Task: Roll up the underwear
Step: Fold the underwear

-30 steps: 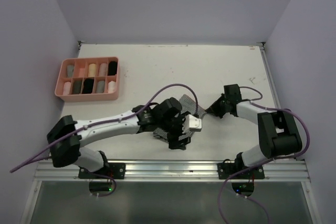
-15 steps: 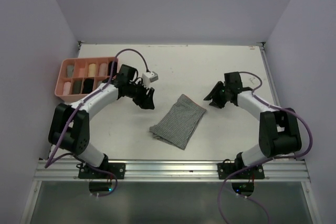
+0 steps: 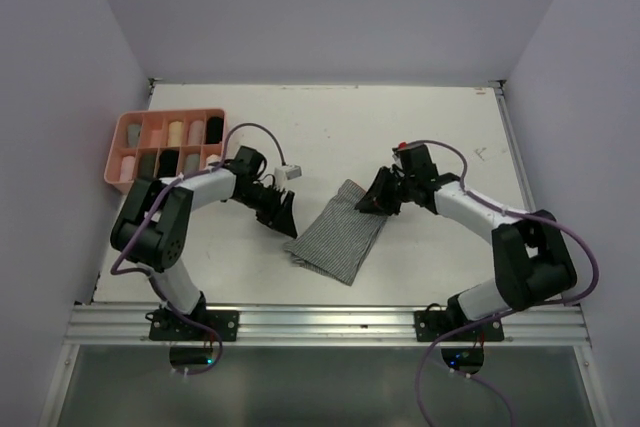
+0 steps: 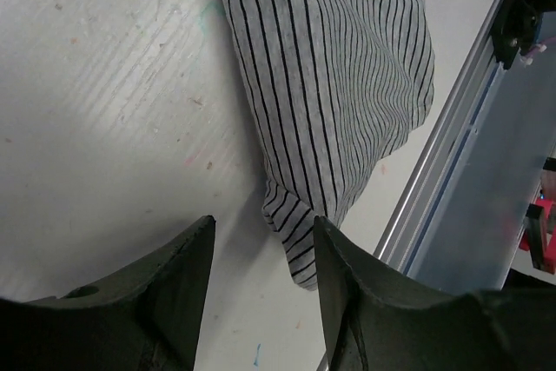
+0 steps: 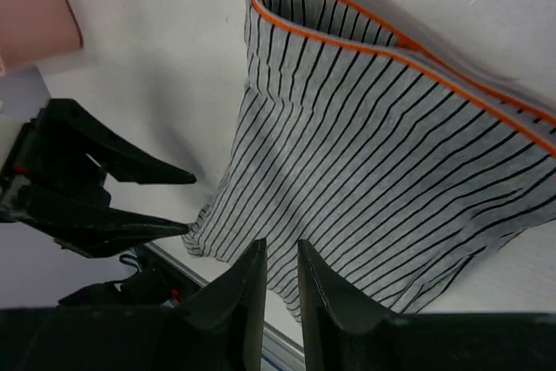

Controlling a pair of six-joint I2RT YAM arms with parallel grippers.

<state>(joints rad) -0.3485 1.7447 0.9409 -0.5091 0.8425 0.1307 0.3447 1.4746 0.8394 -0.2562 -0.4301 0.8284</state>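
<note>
At the far left we see a pink compartment tray (image 3: 165,186) near the table's left edge, its slots filled with small rolled garments in pale, beige, grey and black. Just to its right the left arm (image 3: 200,187) is folded back on itself: it rises from its base at the near rail (image 3: 330,322), bends by the tray, and its forearm runs low to the right across the white table (image 3: 300,127). The left gripper (image 3: 283,219) points right and slightly toward the near edge, stopping just beside the near-left corner of the grey striped underwear (image 3: 340,230). In the left wrist view the left gripper (image 4: 263,230) has its fingers about half open with nothing between them, and the corner of the striped underwear (image 4: 339,67) lies just ahead of the tips. The garment lies flat in the middle of the table, set on a diagonal from near-left to far-right, with soft wrinkles and an orange-edged waistband (image 5: 382,45) at its far-right end. Moving on to the right, the right arm (image 3: 470,209) climbs from its base, bends at the elbow near the right edge, and reaches left and low. The right gripper (image 3: 375,199) sits at the waistband end. From its wrist camera the right gripper (image 5: 280,254) shows fingers only narrowly parted, gripping nothing, over the striped underwear (image 5: 391,154); we cannot tell whether the tips touch the cloth.
</note>
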